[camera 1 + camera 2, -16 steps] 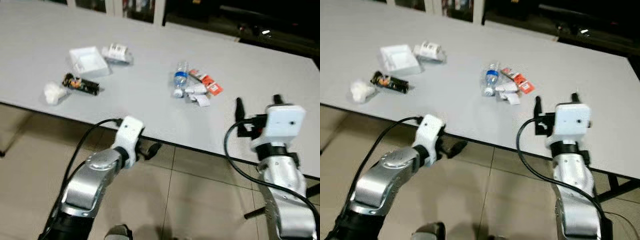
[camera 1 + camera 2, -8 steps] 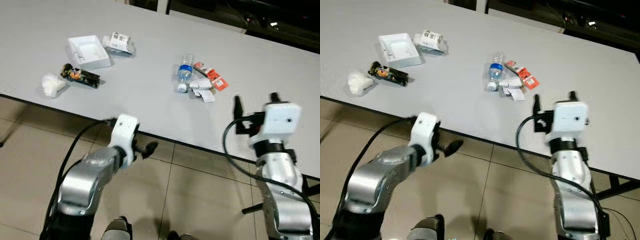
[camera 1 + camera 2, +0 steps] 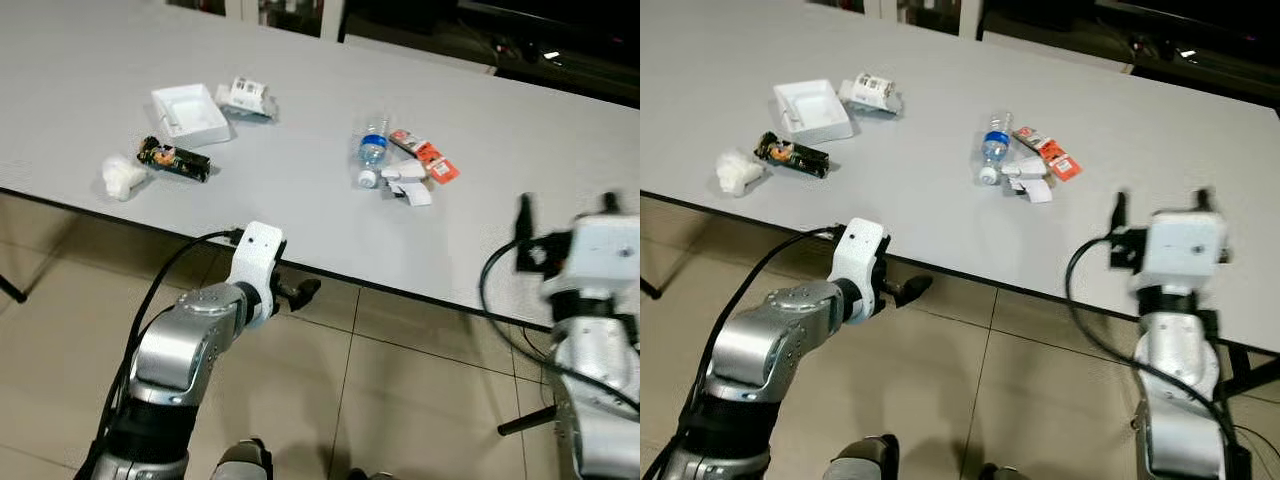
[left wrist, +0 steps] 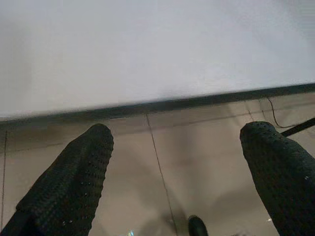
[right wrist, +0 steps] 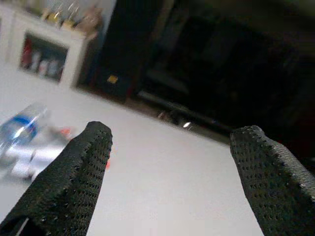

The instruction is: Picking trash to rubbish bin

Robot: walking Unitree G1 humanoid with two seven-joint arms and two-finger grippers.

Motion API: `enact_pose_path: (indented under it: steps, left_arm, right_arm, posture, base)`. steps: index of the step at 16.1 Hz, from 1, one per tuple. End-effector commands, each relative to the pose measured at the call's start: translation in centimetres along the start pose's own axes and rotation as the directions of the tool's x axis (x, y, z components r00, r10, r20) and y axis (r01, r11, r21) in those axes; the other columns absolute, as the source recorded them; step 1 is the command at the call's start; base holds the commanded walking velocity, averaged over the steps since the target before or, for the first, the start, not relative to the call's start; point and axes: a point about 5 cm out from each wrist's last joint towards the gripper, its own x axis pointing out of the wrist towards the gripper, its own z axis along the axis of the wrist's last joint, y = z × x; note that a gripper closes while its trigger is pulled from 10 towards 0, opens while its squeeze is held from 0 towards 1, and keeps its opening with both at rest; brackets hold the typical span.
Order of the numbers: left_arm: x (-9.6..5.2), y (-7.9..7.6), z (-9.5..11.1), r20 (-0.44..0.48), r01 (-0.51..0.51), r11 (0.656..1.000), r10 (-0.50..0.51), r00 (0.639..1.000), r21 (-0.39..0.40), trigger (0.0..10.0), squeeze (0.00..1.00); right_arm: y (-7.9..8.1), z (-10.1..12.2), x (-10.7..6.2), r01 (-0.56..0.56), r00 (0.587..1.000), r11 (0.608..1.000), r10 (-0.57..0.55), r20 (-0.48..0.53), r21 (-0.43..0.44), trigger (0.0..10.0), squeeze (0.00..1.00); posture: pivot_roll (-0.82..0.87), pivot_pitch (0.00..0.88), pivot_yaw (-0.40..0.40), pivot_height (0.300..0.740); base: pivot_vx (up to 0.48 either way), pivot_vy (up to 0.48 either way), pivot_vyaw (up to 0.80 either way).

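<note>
Trash lies scattered on the grey bench (image 3: 300,190) in two loose groups, all of it ahead of both end effectors and touched by neither. Nearer the right end effector (image 3: 1160,205), ahead of it and toward the robot's left, a small clear plastic bottle (image 3: 371,159) with a blue label and white cap lies on its side, touching a crumpled white paper scrap (image 3: 407,184) and just beside a flat red-orange wrapper (image 3: 424,158). Farther over, ahead of the left end effector (image 3: 300,293), sit an open white box (image 3: 189,114), a crushed white carton with dark print (image 3: 247,97) just beyond it, a dark snack wrapper with coloured print (image 3: 174,158) and a balled white tissue (image 3: 122,177) close to the bench's near edge. The left end effector hangs below that edge over the tiled floor (image 3: 400,400), its fingers (image 4: 74,182) spread wide with nothing between them. The right end effector is raised at the bench's near edge, well apart from the bottle cluster, its fingers (image 5: 64,182) also spread wide and empty, pointing across the bench top toward a dark room beyond.
</note>
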Motion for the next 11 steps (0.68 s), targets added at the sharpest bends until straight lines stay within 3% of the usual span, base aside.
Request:
enact_pose_path:
  steps: [1,4,8,11]
  left_arm:
    - [0.7,-1.1,0.4,0.021,0.045,0.999,-0.046,0.999,0.007,10.0,0.0]
    - [1.7,-1.4,0.8,0.051,0.051,0.999,-0.051,0.997,0.004,10.0,0.0]
    - [2.8,-1.8,0.9,0.059,0.067,0.998,-0.067,0.996,0.004,10.0,0.0]
    - [2.9,-1.3,1.3,0.099,0.024,1.0,-0.025,0.995,0.01,10.0,0.0]
  right_arm:
    - [-0.7,0.3,-0.1,0.03,0.999,0.999,-0.03,0.015,-0.015,10.0,0.0]
    - [-0.4,-0.5,-0.3,0.021,1.0,1.0,-0.021,-0.013,0.014,10.0,0.0]
    - [-0.1,0.0,-0.2,0.03,1.0,0.999,-0.03,-0.005,0.031,10.0,0.0]
    - [-0.1,0.2,-1.1,0.038,0.999,0.999,-0.038,-0.003,0.037,10.0,0.0]
  posture:
    - [0.25,0.076,-0.068,0.74]
    - [0.26,0.064,-0.07,0.74]
    - [0.21,0.047,-0.062,0.74]
    - [0.18,0.052,-0.05,0.74]
  base:
    - [0.0,0.0,0.0]
    - [0.0,0.0,-0.8]
    - [0.0,0.0,-0.8]
    - [0.0,0.0,-0.16]
